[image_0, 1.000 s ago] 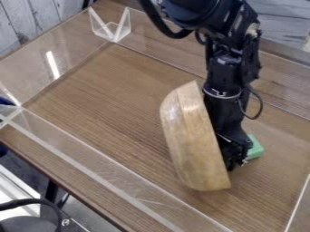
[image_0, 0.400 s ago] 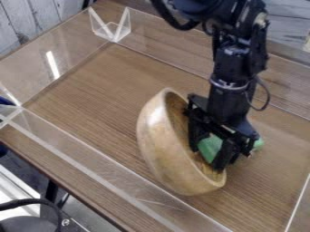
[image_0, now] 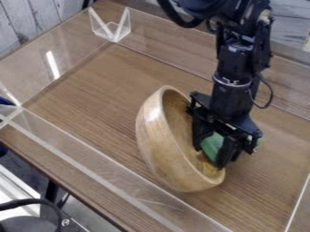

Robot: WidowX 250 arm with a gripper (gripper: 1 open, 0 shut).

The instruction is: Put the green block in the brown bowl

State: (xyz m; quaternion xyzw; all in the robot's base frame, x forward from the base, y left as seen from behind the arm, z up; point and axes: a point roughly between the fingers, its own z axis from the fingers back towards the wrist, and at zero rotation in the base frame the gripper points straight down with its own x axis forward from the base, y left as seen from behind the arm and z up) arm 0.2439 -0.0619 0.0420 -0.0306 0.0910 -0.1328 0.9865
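From my remote view, I saw the gripper [image_0: 222,145] reaching down into the tilted brown bowl [image_0: 164,149], its fingers clamped on the green block [image_0: 213,147] inside the bowl's hollow.

The brown bowl [image_0: 169,136] is light wood with visible grain lines, its thick rim and curved inside smooth with a soft satin look rather than a gloss. Between the fingers of the gripper [image_0: 219,148] the green block [image_0: 212,146] looks like smooth matt plastic in a flat bright green. The gripper itself, and the arm [image_0: 235,56] above it, appear to be black hard plastic or painted metal, mostly matt with a few dull highlights. Under the gripper the table [image_0: 85,100] has a brown wood-grain surface, smooth and faintly sheened. Around it stand clear acrylic walls [image_0: 61,145], glossy, with bright reflections along their edges
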